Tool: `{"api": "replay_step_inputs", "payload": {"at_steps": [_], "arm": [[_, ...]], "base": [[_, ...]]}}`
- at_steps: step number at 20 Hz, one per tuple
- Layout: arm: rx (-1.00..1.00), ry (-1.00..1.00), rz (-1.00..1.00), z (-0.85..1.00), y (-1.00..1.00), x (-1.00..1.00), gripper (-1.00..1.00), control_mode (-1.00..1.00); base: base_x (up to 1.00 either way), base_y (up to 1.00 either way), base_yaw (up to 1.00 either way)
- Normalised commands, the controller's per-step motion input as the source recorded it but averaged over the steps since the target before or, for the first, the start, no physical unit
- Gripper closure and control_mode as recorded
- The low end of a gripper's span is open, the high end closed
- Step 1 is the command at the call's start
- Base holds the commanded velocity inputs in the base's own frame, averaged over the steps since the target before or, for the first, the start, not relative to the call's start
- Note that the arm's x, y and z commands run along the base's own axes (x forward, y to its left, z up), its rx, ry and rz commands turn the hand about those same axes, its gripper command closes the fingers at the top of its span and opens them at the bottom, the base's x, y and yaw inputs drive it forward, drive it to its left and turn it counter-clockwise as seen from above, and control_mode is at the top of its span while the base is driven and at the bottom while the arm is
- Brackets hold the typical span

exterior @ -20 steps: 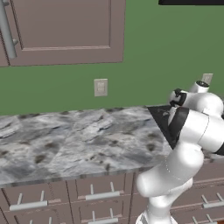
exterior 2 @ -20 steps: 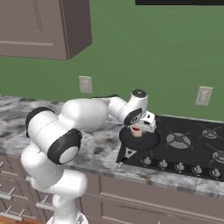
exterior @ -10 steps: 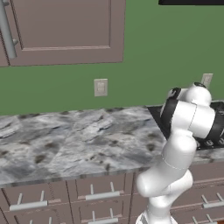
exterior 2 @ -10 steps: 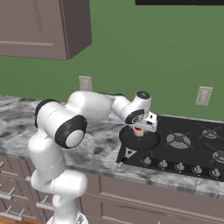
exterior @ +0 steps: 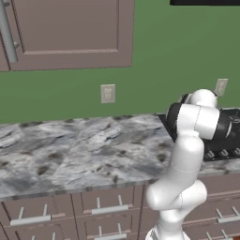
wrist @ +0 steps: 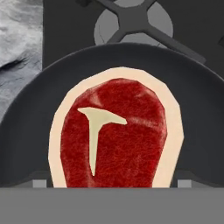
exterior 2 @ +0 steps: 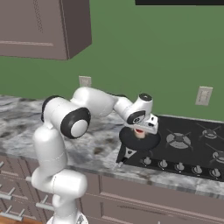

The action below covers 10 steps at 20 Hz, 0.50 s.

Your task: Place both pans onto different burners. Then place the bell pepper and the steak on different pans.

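- While the gripper (exterior 2: 141,131) hung just above the front-left corner of the cooktop (exterior 2: 197,153), its jaws stood spread wide, one to each side of the steak (wrist: 114,135), and gripped it.
- In the hand view the steak hung in the gripper above a black pan (wrist: 26,127), red face up with its pale fat rim showing all round, and the two small finger tips (wrist: 40,183) rose at either side of it with the meat held between them.
- In the right base view that pan (exterior 2: 151,142) sat over the front-left burner, with the hand directly over it; a bare burner (exterior 2: 178,140) stood just to its right.
- A second grate (wrist: 131,19) showed beyond the pan's far rim in the hand view, with nothing on it.
- Judged from this, the step in hand was the placing of the steak, and that step looked unfinished: meat still held over the pan, jaws on it.
- I could not tell from these views where the second pan or the bell pepper stood, so the rest of the task could not be scored.
- The next move seemed to call for lowering the steak into the pan and opening the fingers, before swinging off towards whatever remained.
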Motion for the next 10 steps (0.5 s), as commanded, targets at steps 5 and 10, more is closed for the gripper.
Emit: {"api": "replay_step_inputs", "payload": {"at_steps": [5, 10], "arm": [[0.0, 0.03, 0.01, -0.23, -0.04, 0.1, 1.0, -1.0], [0.0, 0.04, 0.01, -0.24, 0.0, 0.12, 1.0, -1.0]], "base": [[0.0, 0.0, 0.0], [0.0, 0.0, 0.0]]}}
